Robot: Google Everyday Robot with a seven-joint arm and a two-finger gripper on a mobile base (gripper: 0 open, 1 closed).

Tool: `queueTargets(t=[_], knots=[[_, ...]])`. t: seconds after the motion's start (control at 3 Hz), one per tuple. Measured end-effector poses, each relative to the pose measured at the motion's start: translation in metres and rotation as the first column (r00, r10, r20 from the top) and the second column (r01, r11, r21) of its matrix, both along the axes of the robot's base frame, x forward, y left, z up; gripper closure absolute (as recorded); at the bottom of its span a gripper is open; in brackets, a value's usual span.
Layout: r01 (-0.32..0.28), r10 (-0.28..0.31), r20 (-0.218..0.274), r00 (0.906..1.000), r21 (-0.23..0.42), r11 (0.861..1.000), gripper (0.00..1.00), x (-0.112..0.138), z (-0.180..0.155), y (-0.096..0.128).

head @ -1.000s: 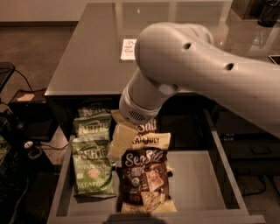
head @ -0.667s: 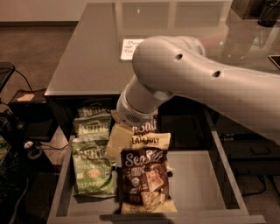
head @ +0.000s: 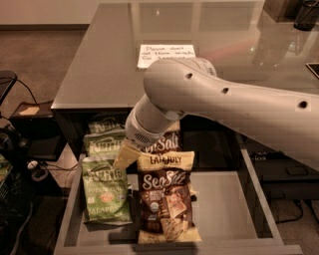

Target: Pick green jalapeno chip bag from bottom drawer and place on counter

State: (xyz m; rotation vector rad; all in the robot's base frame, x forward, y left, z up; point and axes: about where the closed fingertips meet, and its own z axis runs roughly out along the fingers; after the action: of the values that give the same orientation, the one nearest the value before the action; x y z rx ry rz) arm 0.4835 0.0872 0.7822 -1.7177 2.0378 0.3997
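Note:
The green jalapeno chip bag (head: 103,191) lies flat at the front left of the open bottom drawer (head: 227,206). Two more green Kettle bags (head: 103,142) lie behind it. My gripper (head: 126,155) reaches down from the big grey arm (head: 224,107) into the drawer. It sits just above the jalapeno bag's upper right corner, between that bag and a brown-and-cream Sea Salt bag (head: 165,199). The arm hides most of the gripper. The glossy dark counter (head: 99,64) lies above the drawer and bears a white note (head: 162,52).
A second Sea Salt bag (head: 167,143) sits behind the first, partly under the arm. The drawer's right half shows bare grey floor. Cables and dark gear (head: 20,149) lie on the floor at the left. Dark items (head: 304,15) stand at the counter's far right.
The arm's bulky link has sunk lower and a little left in the view. The gripper tip has moved down. The bags have not moved.

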Motion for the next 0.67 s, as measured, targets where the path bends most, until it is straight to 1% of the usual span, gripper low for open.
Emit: queueTargets(t=[0.33, 0.67], knots=[[-0.01, 0.011, -0.027, 0.9996, 0.021, 1.0, 0.41, 0.006, -0.016, 0.011], [-0.016, 0.018, -0.062, 0.9979, 0.034, 0.999, 0.39, 0.009, -0.033, 0.019]])
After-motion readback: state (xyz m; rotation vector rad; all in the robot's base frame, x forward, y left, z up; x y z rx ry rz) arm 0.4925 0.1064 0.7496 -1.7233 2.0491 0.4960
